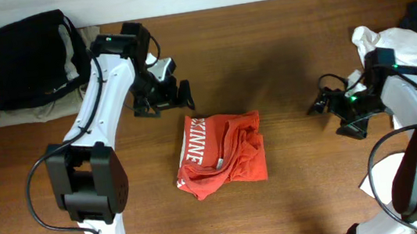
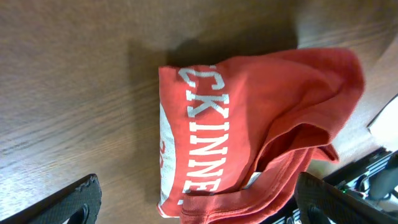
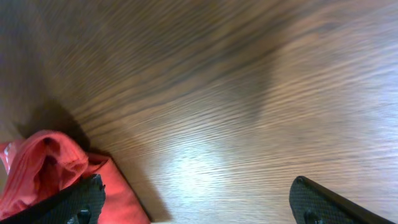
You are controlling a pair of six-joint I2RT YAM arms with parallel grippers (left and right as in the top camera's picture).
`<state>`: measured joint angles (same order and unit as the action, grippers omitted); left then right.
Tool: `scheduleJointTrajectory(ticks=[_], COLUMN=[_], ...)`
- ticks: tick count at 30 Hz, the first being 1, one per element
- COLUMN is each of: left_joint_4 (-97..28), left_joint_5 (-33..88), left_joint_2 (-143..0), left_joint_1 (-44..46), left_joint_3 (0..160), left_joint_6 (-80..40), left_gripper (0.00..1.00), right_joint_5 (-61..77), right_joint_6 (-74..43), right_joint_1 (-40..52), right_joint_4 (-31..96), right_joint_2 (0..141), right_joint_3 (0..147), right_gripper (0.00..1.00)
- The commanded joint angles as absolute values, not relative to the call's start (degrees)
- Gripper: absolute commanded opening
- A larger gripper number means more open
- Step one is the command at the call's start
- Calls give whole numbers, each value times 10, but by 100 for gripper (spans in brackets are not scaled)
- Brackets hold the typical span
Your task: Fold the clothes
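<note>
Orange-red T-shirt (image 1: 222, 153) lies mid-table (image 1: 278, 38) on bare wood grain, folded to a rough rectangle, white lettering up, soft cotton ridged along one edge. Left gripper (image 1: 179, 98) hovers just beside the shirt's lettered corner, jaws wide and empty, apparently clear of the fold. Right gripper (image 1: 334, 114), well right of the shirt, is likewise spread and empty. Black garment pile (image 1: 29, 59) sits far left of the shirt

Both arms reach inward, left tool (image 1: 164, 104) and right tool (image 1: 333, 117) each spread wide, gripping nothing.
</note>
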<state>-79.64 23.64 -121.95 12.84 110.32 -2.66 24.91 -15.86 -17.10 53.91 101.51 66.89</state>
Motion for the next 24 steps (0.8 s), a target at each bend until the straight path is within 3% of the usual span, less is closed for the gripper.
scheduleJointTrajectory(ticks=[1, 8, 16, 21, 24], left_joint_4=[-783, -737, -724, -702, -696], left_joint_5=[310, 342, 373, 371, 373], left_joint_2=[-1226, -1226, -1226, -1227, -1229], left_joint_1=[140, 183, 253, 269, 275], left_joint_3=[1065, 993, 993, 993, 993], left_joint_6=[20, 27, 49, 48, 48], left_gripper=[99, 98, 83, 81, 67], right_joint_5=[231, 231, 224, 218, 218], right_joint_6=[-153, -153, -153, -153, -153], right_joint_1=[-181, -181, -181, -181, -181], right_joint_4=[542, 540, 540, 543, 544], right_joint_2=[1009, 1009, 1009, 1009, 1009], right_joint_3=[678, 678, 678, 678, 678], right_gripper=[99, 99, 99, 99, 99])
